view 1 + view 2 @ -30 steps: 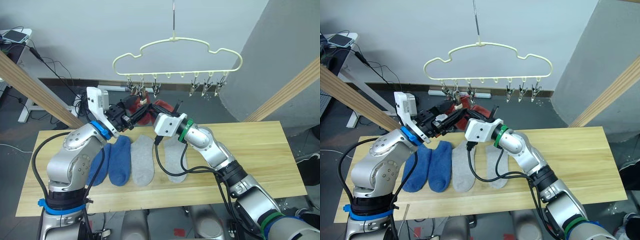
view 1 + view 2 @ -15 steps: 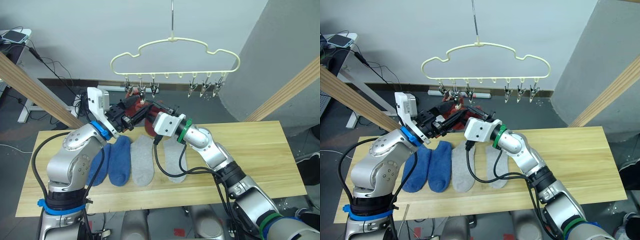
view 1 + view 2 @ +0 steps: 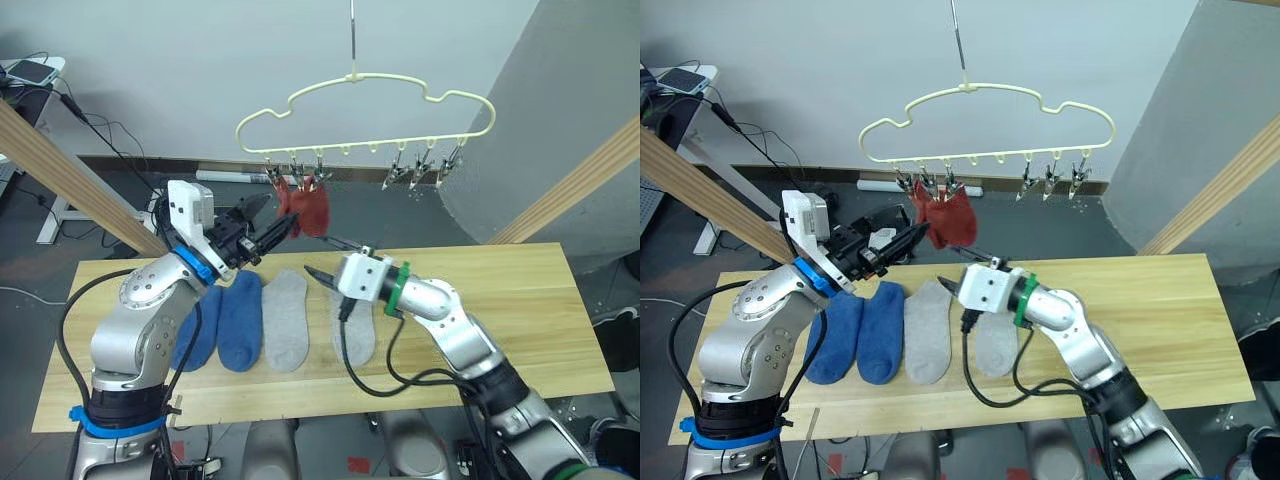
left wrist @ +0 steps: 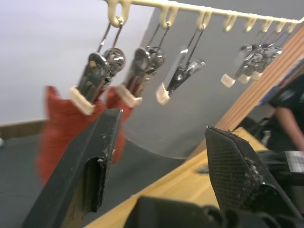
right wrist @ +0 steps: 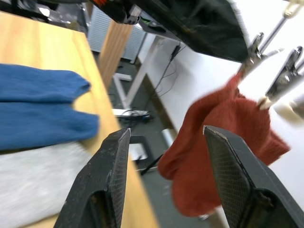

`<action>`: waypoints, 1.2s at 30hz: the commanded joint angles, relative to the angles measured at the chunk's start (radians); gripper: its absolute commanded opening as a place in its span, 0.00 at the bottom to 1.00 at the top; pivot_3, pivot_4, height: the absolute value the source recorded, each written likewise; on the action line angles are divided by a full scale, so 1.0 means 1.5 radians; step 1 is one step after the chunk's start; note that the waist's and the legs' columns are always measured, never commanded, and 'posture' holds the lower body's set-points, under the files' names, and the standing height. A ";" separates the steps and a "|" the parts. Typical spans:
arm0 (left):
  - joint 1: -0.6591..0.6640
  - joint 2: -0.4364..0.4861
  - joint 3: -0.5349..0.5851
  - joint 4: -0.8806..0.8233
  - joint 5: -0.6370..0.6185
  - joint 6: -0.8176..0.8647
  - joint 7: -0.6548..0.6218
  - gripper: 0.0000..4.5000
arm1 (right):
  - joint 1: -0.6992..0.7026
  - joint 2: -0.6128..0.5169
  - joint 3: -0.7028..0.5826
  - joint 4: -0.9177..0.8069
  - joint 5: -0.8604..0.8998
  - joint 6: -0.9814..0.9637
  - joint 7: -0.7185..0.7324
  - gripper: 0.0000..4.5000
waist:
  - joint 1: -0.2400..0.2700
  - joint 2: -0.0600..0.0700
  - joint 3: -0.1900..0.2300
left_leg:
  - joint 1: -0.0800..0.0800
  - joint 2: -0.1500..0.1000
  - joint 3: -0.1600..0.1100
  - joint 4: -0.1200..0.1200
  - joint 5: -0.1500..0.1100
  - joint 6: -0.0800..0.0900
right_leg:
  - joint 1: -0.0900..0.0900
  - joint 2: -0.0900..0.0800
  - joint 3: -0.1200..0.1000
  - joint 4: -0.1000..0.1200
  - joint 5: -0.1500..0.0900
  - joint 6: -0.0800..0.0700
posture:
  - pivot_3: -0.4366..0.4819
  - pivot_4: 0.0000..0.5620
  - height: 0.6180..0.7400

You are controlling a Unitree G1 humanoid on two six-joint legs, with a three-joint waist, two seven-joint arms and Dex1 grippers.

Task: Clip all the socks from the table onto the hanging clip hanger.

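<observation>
Brick-red socks (image 3: 304,207) hang from the left-hand clips of the clip hanger (image 3: 365,118), upper centre of the left eye view, toes down, long axis roughly vertical. Hanger's long axis runs left to right, tilted up toward the right; hook on a thin rod at top.

Left wrist view adds detail — two clips (image 4: 99,76) bite the red fabric, the next clip (image 4: 180,76) hangs empty, and a person's dark sleeve (image 4: 287,111) shows at the right edge.

Right wrist view shows the red socks beside blue (image 5: 42,111) and grey (image 5: 42,183) fabric on the table (image 5: 102,102).

Two blue socks (image 3: 222,322) and two grey socks (image 3: 320,320) lie side by side, centre-left, long axes front to back.

Left gripper (image 3: 268,228): fingers spread, holding nothing, just left of the red socks. Right gripper (image 3: 322,268): fingers apart, empty, over the grey pair.

No readable writing.
</observation>
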 commanded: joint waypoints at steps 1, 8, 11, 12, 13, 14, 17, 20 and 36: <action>0.011 -0.019 -0.017 -0.039 0.033 -0.052 0.018 0.70 | 0.029 -0.038 -0.075 -0.150 0.111 0.117 0.044 0.56 | 0.000 0.000 0.000 | 0.000 0.000 0.000 0.000 0.000 0.000 | 0.000 0.000 0.000 0.000 0.000 0.000 | 0.21 0.61 0.93; 0.037 -0.084 -0.060 -0.051 0.083 -0.107 0.067 0.70 | 0.075 -0.129 -0.224 -0.330 0.285 0.328 0.044 0.56 | -0.003 0.000 0.000 | 0.000 0.000 0.000 0.000 0.000 0.000 | 0.000 0.001 0.000 0.000 0.000 0.001 | 0.19 0.62 0.93; 0.036 -0.109 -0.076 -0.035 0.112 -0.139 0.084 0.70 | 0.067 -0.143 -0.273 -0.359 0.333 0.389 0.017 0.56 | -0.004 0.000 0.000 | 0.000 0.000 0.000 0.000 0.000 0.000 | 0.000 0.001 0.001 0.000 0.001 0.001 | 0.18 0.62 0.93; 0.036 -0.119 -0.081 -0.030 0.113 -0.144 0.087 0.70 | 0.071 -0.149 -0.283 -0.366 0.341 0.401 0.011 0.56 | -0.004 0.000 0.000 | 0.000 0.000 0.000 0.000 0.000 0.000 | 0.000 0.001 0.001 0.000 0.001 0.001 | 0.17 0.62 0.93; 0.035 -0.128 -0.085 -0.024 0.120 -0.159 0.089 0.66 | 0.077 -0.156 -0.292 -0.374 0.349 0.412 0.006 0.57 | -0.003 0.000 0.000 | 0.000 0.000 0.000 0.000 0.000 0.000 | 0.000 0.001 0.001 0.000 0.001 0.001 | 0.17 0.62 0.93; 0.034 -0.134 -0.089 -0.019 0.126 -0.169 0.090 0.62 | 0.081 -0.161 -0.298 -0.378 0.355 0.421 0.002 0.57 | -0.004 0.000 0.000 | 0.000 0.000 0.000 0.000 0.000 0.000 | 0.000 0.001 0.001 0.000 0.000 0.001 | 0.16 0.62 0.93; 0.029 -0.152 -0.097 0.000 0.141 -0.185 0.102 0.45 | 0.100 -0.181 -0.313 -0.394 0.370 0.438 -0.006 0.57 | -0.004 0.000 0.000 | 0.000 0.000 0.000 0.000 0.000 0.000 | 0.000 0.001 0.001 -0.001 0.001 0.001 | 0.15 0.62 0.93; 0.012 -0.170 -0.100 0.029 0.162 -0.197 0.126 0.40 | 0.107 -0.195 -0.325 -0.402 0.383 0.447 -0.015 0.57 | -0.004 0.000 0.000 | 0.000 0.000 0.001 0.000 0.000 0.000 | 0.000 0.001 0.001 -0.001 0.000 0.001 | 0.14 0.62 0.93; -0.088 -0.206 -0.100 0.142 0.191 -0.240 0.140 0.40 | 0.090 -0.262 -0.373 -0.409 0.478 0.481 -0.021 0.57 | -0.008 0.000 0.000 | 0.000 0.000 0.001 0.001 0.000 0.000 | 0.000 0.001 0.001 -0.001 0.001 0.002 | 0.11 0.62 0.93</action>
